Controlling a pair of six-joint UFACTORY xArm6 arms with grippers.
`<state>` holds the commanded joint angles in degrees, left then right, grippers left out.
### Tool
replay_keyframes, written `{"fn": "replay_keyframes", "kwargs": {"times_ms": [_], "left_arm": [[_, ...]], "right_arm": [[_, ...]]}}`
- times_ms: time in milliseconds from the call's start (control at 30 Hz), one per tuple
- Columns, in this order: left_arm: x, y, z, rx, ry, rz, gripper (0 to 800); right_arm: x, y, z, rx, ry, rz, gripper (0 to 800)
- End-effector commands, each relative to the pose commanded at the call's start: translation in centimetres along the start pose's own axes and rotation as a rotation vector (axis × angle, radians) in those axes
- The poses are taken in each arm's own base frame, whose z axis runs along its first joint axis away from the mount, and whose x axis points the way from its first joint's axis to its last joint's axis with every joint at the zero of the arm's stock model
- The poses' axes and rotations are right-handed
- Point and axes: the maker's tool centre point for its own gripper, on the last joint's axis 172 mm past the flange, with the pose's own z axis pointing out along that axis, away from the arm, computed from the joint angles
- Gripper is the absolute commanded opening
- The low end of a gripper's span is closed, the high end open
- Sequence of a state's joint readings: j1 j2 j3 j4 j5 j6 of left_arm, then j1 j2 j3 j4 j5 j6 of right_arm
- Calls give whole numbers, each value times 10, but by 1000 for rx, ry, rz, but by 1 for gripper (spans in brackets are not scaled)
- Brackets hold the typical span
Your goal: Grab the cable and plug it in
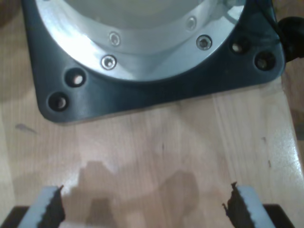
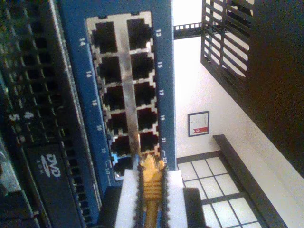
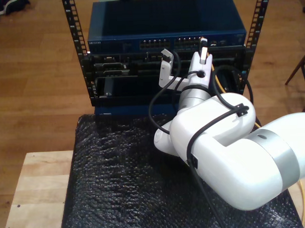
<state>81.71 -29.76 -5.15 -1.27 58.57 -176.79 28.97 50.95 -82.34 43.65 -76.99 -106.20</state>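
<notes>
Rack post, far left of the exterior view: a perforated black upright (image 3: 73,26) rises from the wooden floor (image 3: 36,73) beside the equipment stack.
Blue switch: the blue unit (image 3: 164,23) sits on top of the stack, its rows of ports facing the arm; the second wrist view shows the numbered port block (image 2: 124,90) close up, sockets dark and unoccupied as far as can be seen.
Black units: below the switch lie dark panels (image 3: 121,70); one, seen in the second wrist view, carries a DVD logo (image 2: 50,166).
Mat, near: a black textured mat (image 3: 114,180) covers most of the wooden table (image 3: 37,193) in the foreground.
My second gripper (image 2: 151,190): its white pads are clamped on the cable, with the plug end poking out toward the lowest ports of the block.
The cable (image 2: 151,185): orange-yellow, pinched between the pads; its tip sits just at the bottom sockets, and whether it has entered one cannot be told. In the exterior view a yellow length (image 3: 220,84) trails down right of the arm.
In the way: the white arm (image 3: 229,146) and its black hose (image 3: 164,88) hide much of the rack's right half in the exterior view.
My first gripper (image 1: 142,204): jaws spread wide with nothing between them, above bare wood (image 1: 156,142) near a dark base plate (image 1: 142,95).
</notes>
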Motion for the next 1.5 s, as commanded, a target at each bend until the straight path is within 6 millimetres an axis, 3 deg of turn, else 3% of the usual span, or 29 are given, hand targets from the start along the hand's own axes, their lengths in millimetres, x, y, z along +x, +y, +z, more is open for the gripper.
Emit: {"fn": "replay_keyframes", "kwargs": {"times_ms": [233,433,467,767,900,1100,1333,1500], "left_arm": [[0,0,0,0,0,0,800],[0,0,0,0,0,0,800],[0,0,0,0,0,0,800],[0,0,0,0,0,0,800],[0,0,0,0,0,0,800],[0,0,0,0,0,0,800],[0,0,0,0,0,0,800],[0,0,0,0,0,0,800]], "right_arm": [[-3,-4,1,13,-1,-1,18],[0,-8,1,35,13,-7,313],[0,-7,0,38,15,-7,331],[2,22,-13,71,62,8,402],[1,23,-29,137,88,6,427],[-16,20,-53,239,108,-18,510],[-36,32,-78,340,139,-20,586],[-63,37,-97,446,162,-13,657]]}}
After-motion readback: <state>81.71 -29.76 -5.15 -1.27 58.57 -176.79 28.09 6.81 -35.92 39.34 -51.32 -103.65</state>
